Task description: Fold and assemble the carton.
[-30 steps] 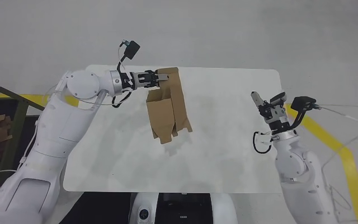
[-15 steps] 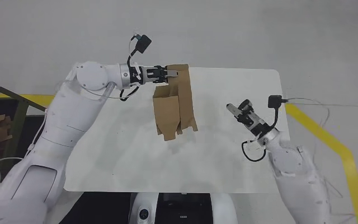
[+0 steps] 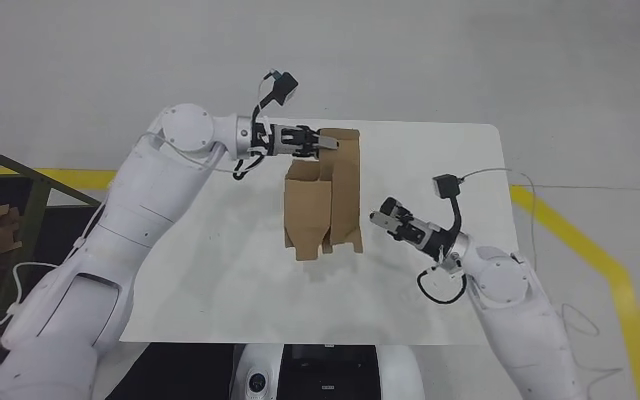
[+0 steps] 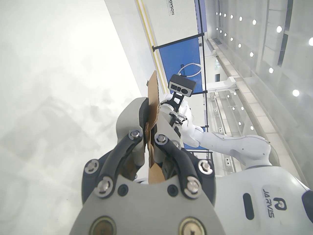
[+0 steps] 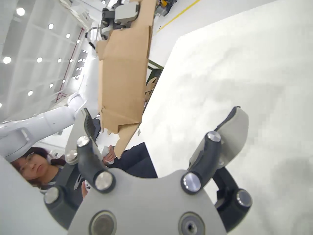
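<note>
We see the left gripper (image 3: 318,143) clamped on the top edge of the carton (image 3: 320,205), its two fingers pinching the brown board between them, while the right gripper (image 3: 383,215) hangs with its jaws spread wide and nothing in them, just beside the carton's outer panel and apart from it. The carton is partly open and hangs lengthwise from that single pinch, raised over the middle of the white table (image 3: 420,290), with its loose flaps at the lower end. We judge it light, since one narrow grip at the edge carries it whole. The panels look stiff, yet the board should give readily at its creases and slots. Held at one point only, it may swing or twist when touched. The matt surface should offer the pads fair purchase, though a hard squeeze could dent the thin wall. We think the second hold belongs on the free side panel near a crease, away from the flaps, so that the two grips can pull the sleeve open.
</note>
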Robot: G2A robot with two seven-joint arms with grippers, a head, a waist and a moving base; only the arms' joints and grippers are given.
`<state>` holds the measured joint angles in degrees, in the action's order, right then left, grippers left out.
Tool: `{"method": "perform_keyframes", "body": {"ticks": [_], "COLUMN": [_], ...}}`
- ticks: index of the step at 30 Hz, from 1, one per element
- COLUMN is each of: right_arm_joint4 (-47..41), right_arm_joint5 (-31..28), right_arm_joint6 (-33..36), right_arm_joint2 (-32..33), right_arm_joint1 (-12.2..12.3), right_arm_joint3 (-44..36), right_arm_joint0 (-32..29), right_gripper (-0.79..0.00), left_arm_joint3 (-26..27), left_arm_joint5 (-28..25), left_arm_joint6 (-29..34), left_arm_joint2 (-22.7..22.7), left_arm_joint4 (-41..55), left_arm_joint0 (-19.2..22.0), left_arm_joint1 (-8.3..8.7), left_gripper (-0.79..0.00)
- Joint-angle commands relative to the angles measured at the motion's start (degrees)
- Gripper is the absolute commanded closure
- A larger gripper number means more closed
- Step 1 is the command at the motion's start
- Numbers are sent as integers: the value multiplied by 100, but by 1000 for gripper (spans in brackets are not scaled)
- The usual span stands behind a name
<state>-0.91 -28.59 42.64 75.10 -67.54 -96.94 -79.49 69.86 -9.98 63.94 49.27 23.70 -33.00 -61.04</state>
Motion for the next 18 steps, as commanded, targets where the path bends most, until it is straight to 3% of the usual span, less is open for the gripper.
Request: {"method": "perform_keyframes", "body": {"ticks": [1, 12, 18], "right_arm_joint4": [-31, -31, -108], "right_arm_joint5": [-10, -10, 146], "right_arm_joint6": [3, 3, 200], "right_arm_joint2": [12, 12, -186], "right_arm_joint1": [2, 2, -3], "right_arm_joint3": [10, 10, -1], "right_arm_joint0": [4, 4, 131], "right_gripper": [-785, -785, -785], "left_arm_joint3": [-8, 101, 116], "left_arm_joint5": [3, 20, -173], "left_arm_joint6": [2, -62, 382], "left_arm_joint2": [-6, -1, 38], "left_arm_joint4": [-6, -22, 152], "left_arm_joint0": [5, -82, -139], "left_arm_joint1": [-2, 0, -9], "left_gripper": [0, 0, 0]}}
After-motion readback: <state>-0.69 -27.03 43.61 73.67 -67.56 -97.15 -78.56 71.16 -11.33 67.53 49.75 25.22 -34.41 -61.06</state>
